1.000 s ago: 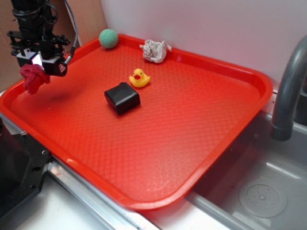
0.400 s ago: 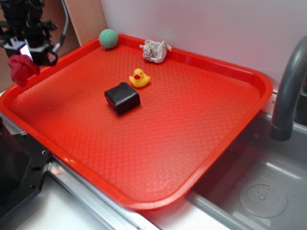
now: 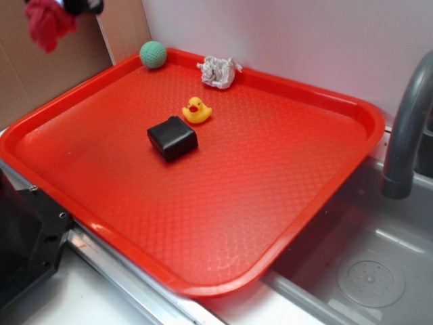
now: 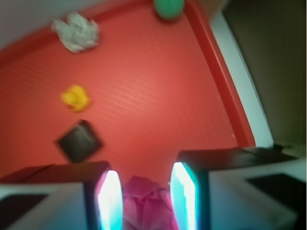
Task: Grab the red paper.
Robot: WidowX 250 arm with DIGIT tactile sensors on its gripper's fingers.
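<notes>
The red paper (image 3: 47,26) is a dark red wrinkly wad hanging high at the top left of the exterior view, above and left of the tray's rim. Just above it, my gripper (image 3: 67,5) is mostly cut off by the frame edge. In the wrist view the red paper (image 4: 146,203) sits between my two fingers, and my gripper (image 4: 146,191) is shut on it, high over the tray.
The red tray (image 3: 270,223) holds a green knitted ball (image 3: 153,54), a white-grey paper wad (image 3: 219,71), a yellow duck (image 3: 196,110) and a black block (image 3: 172,138). A grey faucet (image 3: 406,128) and sink (image 3: 358,271) lie to the right; a brown board (image 3: 40,81) stands at left.
My gripper has risen with the red paper, from just over the tray's left rim to the top left corner, nearly out of the exterior view.
</notes>
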